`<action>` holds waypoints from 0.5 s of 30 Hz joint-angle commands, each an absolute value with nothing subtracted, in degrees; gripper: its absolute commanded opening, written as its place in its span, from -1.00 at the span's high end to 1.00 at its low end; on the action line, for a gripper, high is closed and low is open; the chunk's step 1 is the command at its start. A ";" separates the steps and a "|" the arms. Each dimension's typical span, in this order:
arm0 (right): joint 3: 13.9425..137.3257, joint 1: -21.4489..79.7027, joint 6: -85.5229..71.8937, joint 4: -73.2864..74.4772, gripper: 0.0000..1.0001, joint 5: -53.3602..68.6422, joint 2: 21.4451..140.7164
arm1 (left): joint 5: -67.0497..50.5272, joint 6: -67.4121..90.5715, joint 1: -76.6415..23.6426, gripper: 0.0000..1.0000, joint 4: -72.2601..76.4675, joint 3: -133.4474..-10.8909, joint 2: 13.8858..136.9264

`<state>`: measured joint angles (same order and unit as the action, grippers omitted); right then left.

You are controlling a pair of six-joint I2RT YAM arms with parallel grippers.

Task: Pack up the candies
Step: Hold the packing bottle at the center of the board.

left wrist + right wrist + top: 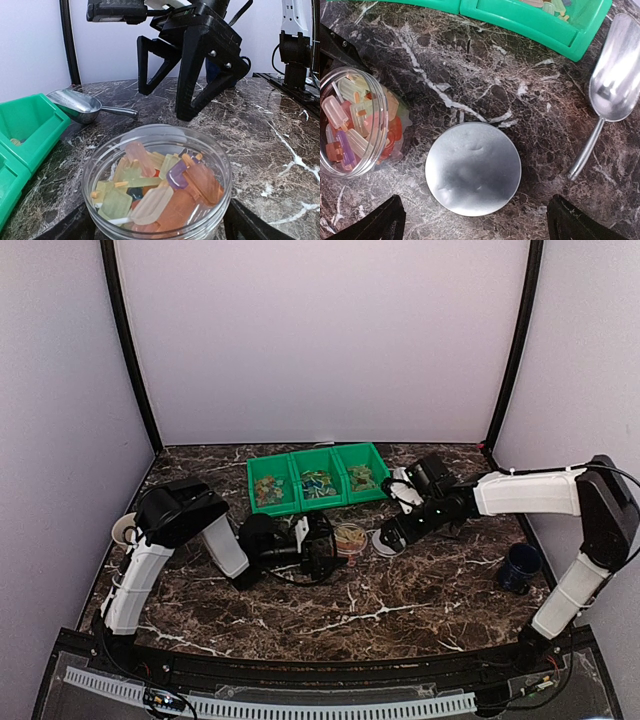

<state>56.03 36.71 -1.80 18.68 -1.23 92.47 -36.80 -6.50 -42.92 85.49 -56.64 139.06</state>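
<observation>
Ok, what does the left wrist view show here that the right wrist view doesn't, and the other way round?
Only the left wrist view: the right gripper seen from outside, fingers spread, hanging over the table beyond the clear plastic jar. Only the right wrist view: a round silver metal lid lying flat on the table beside the jar. Both: the jar of pastel popsicle-shaped candies, the shiny metal scoop, the green plastic bin and the dark marble table.
</observation>
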 commanded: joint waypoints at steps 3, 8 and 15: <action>59.31 38.37 -3.38 19.13 -0.95 -3.18 96.79 | -37.90 -7.14 -42.74 -0.81 79.98 -55.76 144.78; 60.73 38.41 -4.31 19.24 -0.95 -3.32 99.60 | -38.14 -7.01 -42.72 -0.80 80.19 -55.92 144.86; 61.22 38.41 -5.03 17.95 -0.95 -3.36 101.89 | -38.32 -7.03 -42.72 -0.81 80.24 -55.96 144.93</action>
